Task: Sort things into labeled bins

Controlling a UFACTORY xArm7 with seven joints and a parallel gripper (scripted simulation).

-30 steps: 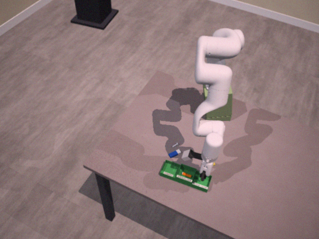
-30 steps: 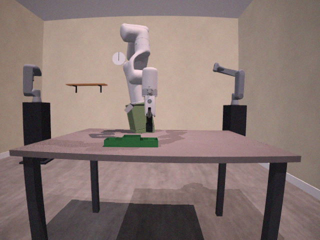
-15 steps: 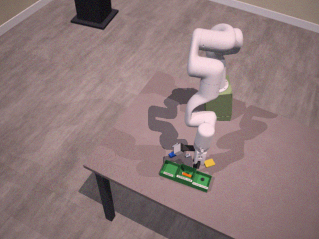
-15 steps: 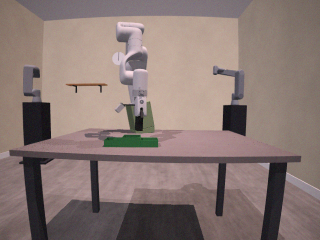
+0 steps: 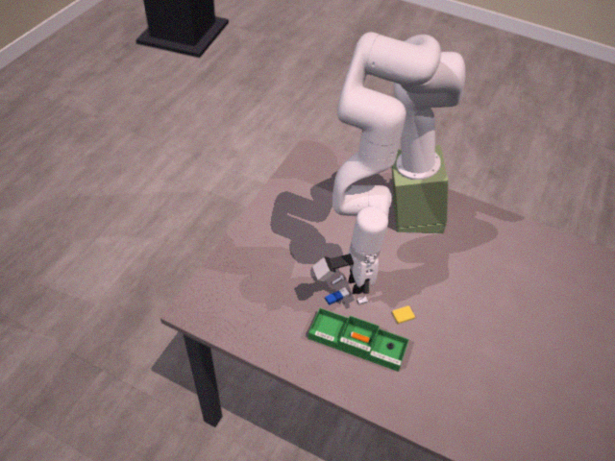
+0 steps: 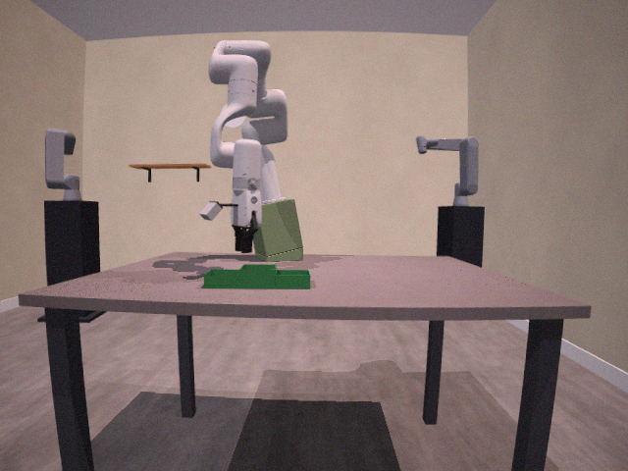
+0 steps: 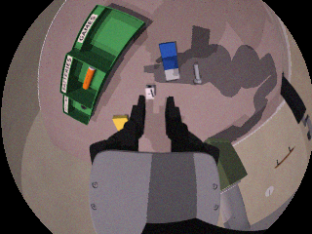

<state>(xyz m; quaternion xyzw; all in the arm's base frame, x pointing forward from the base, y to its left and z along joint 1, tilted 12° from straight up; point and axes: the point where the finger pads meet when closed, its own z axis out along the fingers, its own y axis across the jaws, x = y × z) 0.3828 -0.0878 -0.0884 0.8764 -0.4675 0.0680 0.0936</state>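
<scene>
Wrist view: the gripper (image 7: 155,112) hangs partly spread, pinching nothing, with a small white piece (image 7: 151,92) on the table just ahead of its fingertips. Bins (image 7: 97,58) lie left, a blue block (image 7: 170,60) beyond, open tabletop between.

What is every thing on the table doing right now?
gripper: partly closed, holding nothing, above the small white piece
small white piece: lying on the table
blue block: on the table
yellow square: on the table
orange piece: lying in the middle bin
dark round thing: in the end bin
first bin: nothing in it
</scene>
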